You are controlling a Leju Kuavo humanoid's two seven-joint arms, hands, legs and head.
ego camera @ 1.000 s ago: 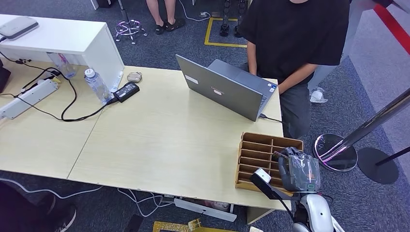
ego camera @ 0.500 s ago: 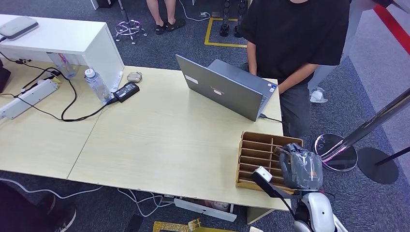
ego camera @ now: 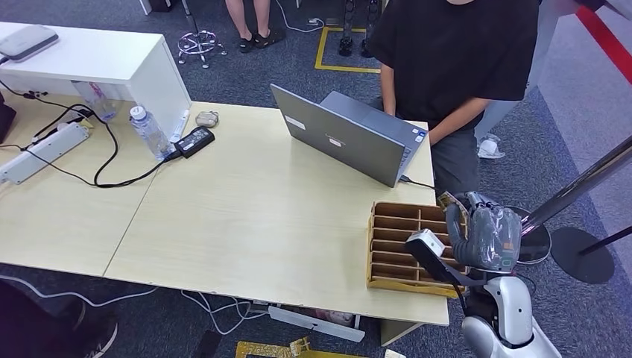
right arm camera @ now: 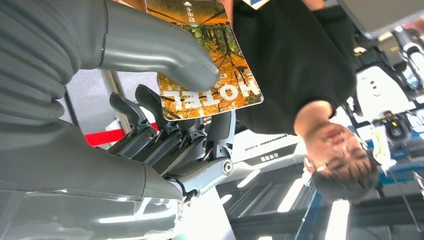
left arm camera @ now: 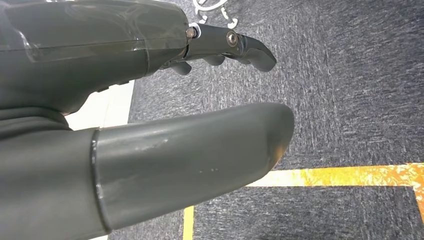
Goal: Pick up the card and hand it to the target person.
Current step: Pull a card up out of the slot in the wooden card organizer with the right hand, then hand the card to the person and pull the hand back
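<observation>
I have the right robot hand (ego camera: 484, 237) raised at the far right end of the table (ego camera: 246, 216), just past the outer edge of the wooden slotted card holder (ego camera: 399, 246). From the wrist camera I can see that the right robot hand (right arm camera: 150, 125) holds the card (right arm camera: 210, 55): the thick grey thumb presses on its printed face and the darker fingers (right arm camera: 165, 130) back it from the other side. The card shows an autumn forest picture in orange and yellow with the word HOTEL along one edge. In the head view only a small corner of the card (ego camera: 447, 200) peeks out above the hand, at the far corner of the holder and close to the person's leg.

The person in a black T-shirt (ego camera: 454, 52) sits at the far side of the table, right behind the open grey laptop (ego camera: 346, 134), with a forearm hanging down near the laptop's right edge. In the right wrist view the same person (right arm camera: 300, 65) sits beyond the card, and the card is apart from them.

The left robot hand (left arm camera: 150, 125) hangs over dark grey carpet with a yellow floor line; it holds nothing, thumb and fingers spread apart.

Further left on the table I see a water bottle (ego camera: 149, 133), a black power adapter (ego camera: 195, 140) with its cable, and a white power strip (ego camera: 45, 151).
</observation>
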